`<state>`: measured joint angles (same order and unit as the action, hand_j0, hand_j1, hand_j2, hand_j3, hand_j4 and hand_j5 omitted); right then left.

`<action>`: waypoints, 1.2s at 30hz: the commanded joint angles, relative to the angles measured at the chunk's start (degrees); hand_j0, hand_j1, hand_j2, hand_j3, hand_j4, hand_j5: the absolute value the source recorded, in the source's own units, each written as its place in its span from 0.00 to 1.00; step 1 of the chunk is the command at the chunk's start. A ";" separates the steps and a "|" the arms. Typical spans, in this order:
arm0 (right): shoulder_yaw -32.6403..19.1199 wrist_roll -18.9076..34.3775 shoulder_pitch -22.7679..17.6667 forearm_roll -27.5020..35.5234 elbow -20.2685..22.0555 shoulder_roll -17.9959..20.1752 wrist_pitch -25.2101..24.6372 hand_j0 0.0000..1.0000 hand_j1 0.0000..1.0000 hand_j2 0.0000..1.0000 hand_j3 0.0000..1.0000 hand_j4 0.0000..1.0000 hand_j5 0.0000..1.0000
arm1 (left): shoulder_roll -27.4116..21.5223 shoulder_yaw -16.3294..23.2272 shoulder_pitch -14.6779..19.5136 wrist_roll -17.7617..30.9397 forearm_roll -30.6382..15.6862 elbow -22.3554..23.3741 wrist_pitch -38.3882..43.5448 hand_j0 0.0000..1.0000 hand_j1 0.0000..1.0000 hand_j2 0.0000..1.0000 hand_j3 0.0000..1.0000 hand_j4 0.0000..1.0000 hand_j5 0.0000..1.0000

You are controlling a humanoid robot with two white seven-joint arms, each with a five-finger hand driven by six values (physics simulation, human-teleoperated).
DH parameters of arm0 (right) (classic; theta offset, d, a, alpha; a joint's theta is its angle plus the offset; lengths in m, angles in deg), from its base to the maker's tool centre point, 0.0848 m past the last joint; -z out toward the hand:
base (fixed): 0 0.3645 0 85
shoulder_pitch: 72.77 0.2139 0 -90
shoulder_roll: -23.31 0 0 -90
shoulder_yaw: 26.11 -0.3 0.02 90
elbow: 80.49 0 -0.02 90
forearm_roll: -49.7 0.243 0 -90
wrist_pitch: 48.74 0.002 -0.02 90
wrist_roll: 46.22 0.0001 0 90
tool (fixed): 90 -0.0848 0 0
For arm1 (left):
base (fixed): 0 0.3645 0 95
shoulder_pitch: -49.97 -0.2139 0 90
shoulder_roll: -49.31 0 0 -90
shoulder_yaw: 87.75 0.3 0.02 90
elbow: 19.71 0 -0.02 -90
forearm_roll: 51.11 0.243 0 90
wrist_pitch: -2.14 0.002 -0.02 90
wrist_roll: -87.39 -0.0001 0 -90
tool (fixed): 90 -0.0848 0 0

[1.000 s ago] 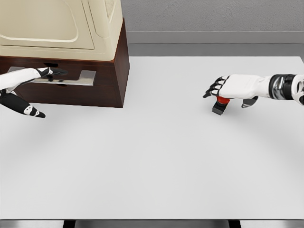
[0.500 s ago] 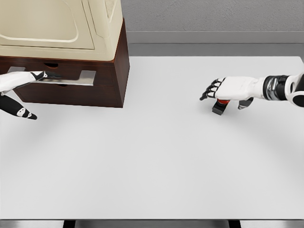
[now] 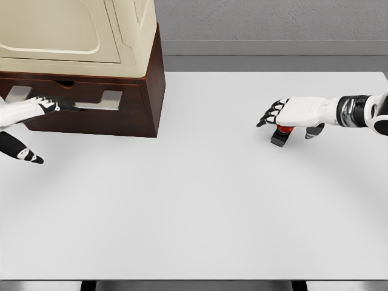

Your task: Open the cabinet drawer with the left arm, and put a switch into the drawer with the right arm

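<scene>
A: Where's the switch [image 3: 282, 134] right now?

B: On the white table [image 3: 200, 200], far right side, directly under the right hand [image 3: 295, 114]. It's a small dark block with a red top, and only its lower left end shows from beneath the palm.

A: Is that hand holding it?

B: I judge not yet. The fingers are spread and reach left past the switch, the thumb hangs down on its right, and nothing is closed around it. The hand hovers flat, palm down, forearm coming in level from the right edge.

A: So which way must it go?

B: Straight down, then close. The switch seems to lie slightly slanted, lower left to upper right.

A: And the drawer [image 3: 73, 100]?

B: Far across, at the upper left, in the dark brown cabinet [image 3: 145, 103]. The left hand [image 3: 30, 109] has its fingertips on the pale handle strip, fingers stretched toward it; I cannot tell whether they really hook it. The drawer looks barely out, if at all.
</scene>
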<state>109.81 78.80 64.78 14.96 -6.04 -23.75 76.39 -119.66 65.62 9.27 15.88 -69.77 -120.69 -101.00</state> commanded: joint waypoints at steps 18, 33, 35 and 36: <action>0.04 -0.02 0.26 0.21 0.00 0.13 -0.13 1.00 1.00 1.00 1.00 1.00 1.00 | -4.08 2.20 -0.08 2.34 -0.15 -0.01 -8.04 1.00 1.00 1.00 1.00 1.00 1.00; 0.04 -0.02 0.35 0.12 0.00 0.30 -0.13 1.00 1.00 1.00 1.00 1.00 1.00 | -6.27 3.35 -0.26 2.78 -0.15 -0.01 -10.94 1.00 1.00 1.00 1.00 1.00 1.00; 0.04 -0.02 0.35 0.21 0.00 0.30 -0.13 1.00 1.00 1.00 1.00 1.00 1.00 | -6.28 3.35 -0.26 2.78 -0.15 -0.01 -10.94 1.00 1.00 1.00 1.00 1.00 1.00; 0.04 -0.02 0.35 0.12 0.00 0.30 -0.13 1.00 1.00 1.00 1.00 1.00 1.00 | -6.36 3.43 -0.26 2.78 -0.15 -0.01 -11.20 1.00 1.00 1.00 1.00 1.00 1.00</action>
<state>109.90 78.80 65.13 14.91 -6.05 -23.53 76.39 -125.84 68.86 9.02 18.79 -71.92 -121.09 -112.08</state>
